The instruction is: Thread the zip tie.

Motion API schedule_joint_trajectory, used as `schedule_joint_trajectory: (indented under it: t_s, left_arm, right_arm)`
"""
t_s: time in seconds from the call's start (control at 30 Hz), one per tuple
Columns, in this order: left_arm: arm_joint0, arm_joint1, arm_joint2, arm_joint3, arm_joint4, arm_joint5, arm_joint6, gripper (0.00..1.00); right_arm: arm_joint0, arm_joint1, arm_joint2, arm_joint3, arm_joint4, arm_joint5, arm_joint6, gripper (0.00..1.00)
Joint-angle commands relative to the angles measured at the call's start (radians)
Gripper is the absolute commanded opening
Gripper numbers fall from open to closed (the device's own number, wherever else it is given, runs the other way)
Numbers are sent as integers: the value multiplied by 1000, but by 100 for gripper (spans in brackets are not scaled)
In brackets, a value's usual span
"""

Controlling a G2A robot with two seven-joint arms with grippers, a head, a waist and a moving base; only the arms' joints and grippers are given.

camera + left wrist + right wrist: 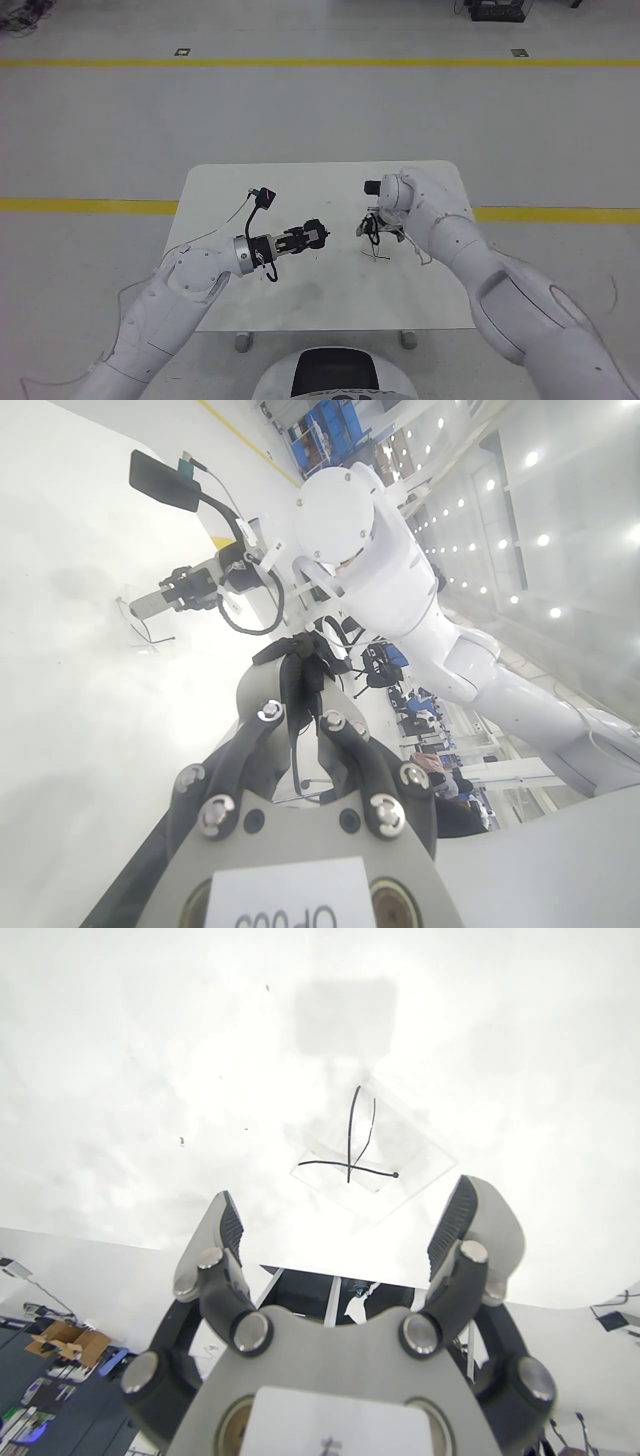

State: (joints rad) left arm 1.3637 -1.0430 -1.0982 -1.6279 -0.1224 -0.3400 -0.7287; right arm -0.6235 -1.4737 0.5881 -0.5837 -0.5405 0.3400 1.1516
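White table (330, 290), pick-up stage: right gripper (346, 1205) hung open over crossed zip ties (356, 1113); left gripper (295, 660) clenched, prob. on a black strand (296, 750). Next move needed a thin, flat pinch.

white table (300, 300); toward 3 o'clock from its centre lies a clear plastic sheet (415, 1178), with crossed black zip ties (325, 1162) on it.

White arms (470, 250) bear grey pincers (345, 1208), black cables (248, 630).
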Motion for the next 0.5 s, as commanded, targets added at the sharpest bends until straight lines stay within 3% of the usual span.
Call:
schedule_joint_trajectory:
  t_s: [0.0,0.07,0.33,0.47]
  left_arm:
    - [0,0,0,0,0,0,0,0]
    - [0,0,0,0,0,0,0,0]
    - [0,0,0,0,0,0,0,0]
    - [0,0,0,0,0,0,0,0]
  right_arm:
    - [7,-30,8,52,-1,0,-14,100]
    - [11,-45,14,70,-1,0,-29,100]
    - [11,-45,14,70,-1,0,-29,100]
    - [-17,-42,-7,30,-75,0,-104,100]
